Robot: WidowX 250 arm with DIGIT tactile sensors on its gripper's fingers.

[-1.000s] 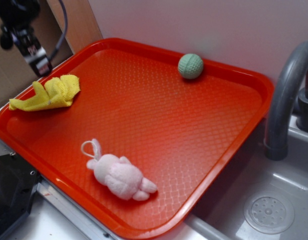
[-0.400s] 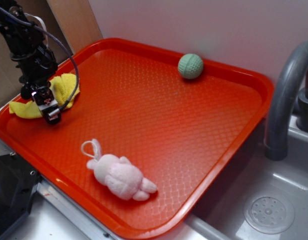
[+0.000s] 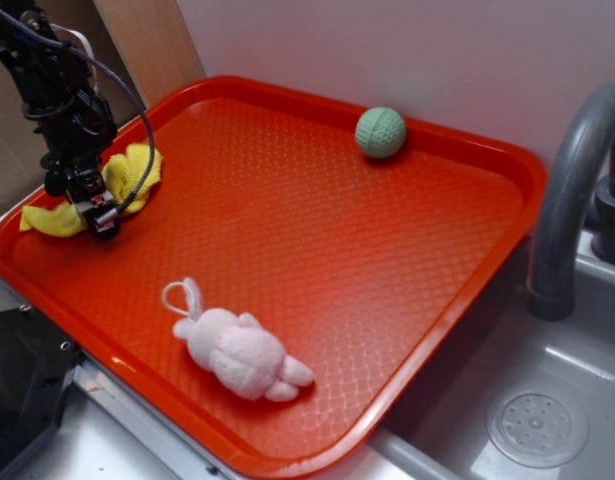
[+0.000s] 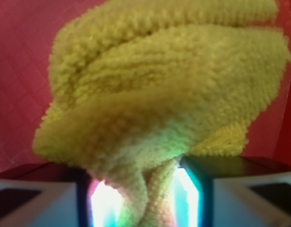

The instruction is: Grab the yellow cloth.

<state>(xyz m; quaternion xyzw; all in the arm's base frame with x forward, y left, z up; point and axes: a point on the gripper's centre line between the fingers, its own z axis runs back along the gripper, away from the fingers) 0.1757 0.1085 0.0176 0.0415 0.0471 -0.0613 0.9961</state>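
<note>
The yellow cloth [image 3: 135, 172] lies bunched at the left end of the red tray [image 3: 327, 230]. My gripper [image 3: 99, 215] comes down on the cloth's middle and hides part of it. In the wrist view the fuzzy yellow cloth [image 4: 169, 85] fills most of the picture. A twisted fold of it runs down between my two fingers, and the gripper [image 4: 145, 198] is closing on that fold. Red tray floor shows on either side of the cloth.
A green knobbly ball [image 3: 380, 132] rests at the tray's far edge by the white wall. A pale pink plush bunny [image 3: 242, 350] lies near the tray's front rim. A grey faucet [image 3: 567, 200] and a sink drain [image 3: 537, 428] are to the right.
A second ago the gripper hung above and left of the flat-lying cloth. It has since dropped onto the cloth, which is now bunched and pulled in around the fingers.
</note>
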